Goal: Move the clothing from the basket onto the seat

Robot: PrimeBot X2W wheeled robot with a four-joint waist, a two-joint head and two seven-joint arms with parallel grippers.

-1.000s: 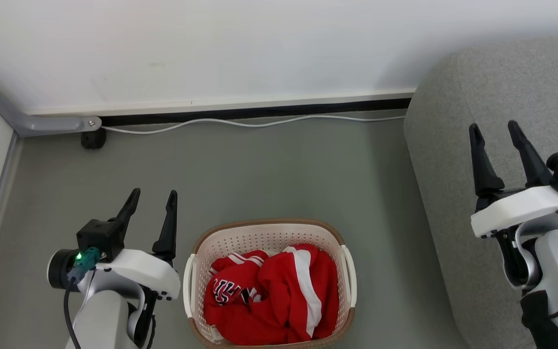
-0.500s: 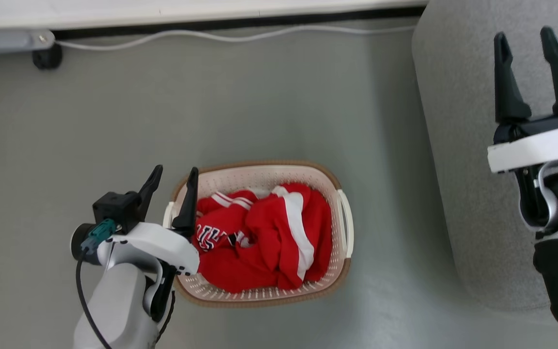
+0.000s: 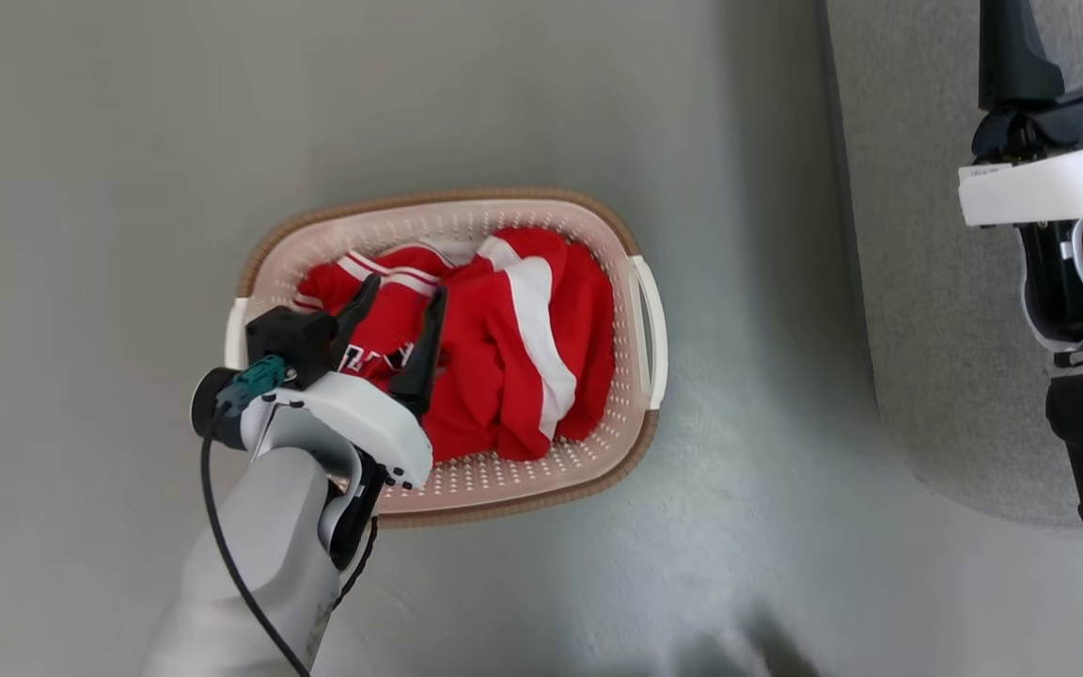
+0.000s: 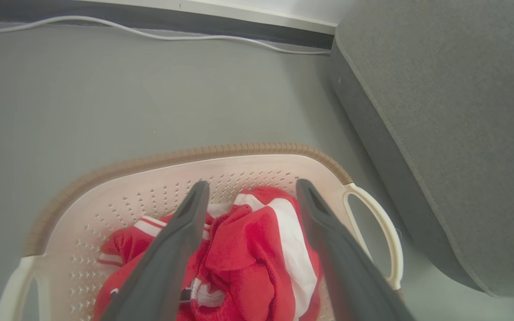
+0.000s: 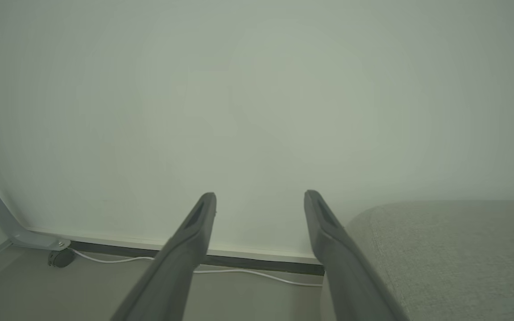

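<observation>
Left arm comes in from the near-left side of the basket (image 3: 429,199). The pale forearm angles up and the wrist sits over the basket's left handle. Left gripper (image 3: 405,290) is above the basket's left half, its fingers spread wide and pointing across the clothing (image 3: 504,348), nothing between them. Can't tell whether the tips touch the fabric.

Right gripper (image 5: 260,196) is well apart to the right of the basket, over the seat (image 3: 927,282). Its fingers are spread, empty, and aimed at the wall beyond the basket. In the head view its fingertips are cut off by the top edge.

Clothing is a crumpled red heap inside the basket. The lettering is mostly hidden behind the left gripper, and the number of garments is unclear.

Count: one basket with two handles, one seat right of the basket, two grippers with two fingers each, and one white cable (image 4: 150,33) on the floor beyond the basket.
</observation>
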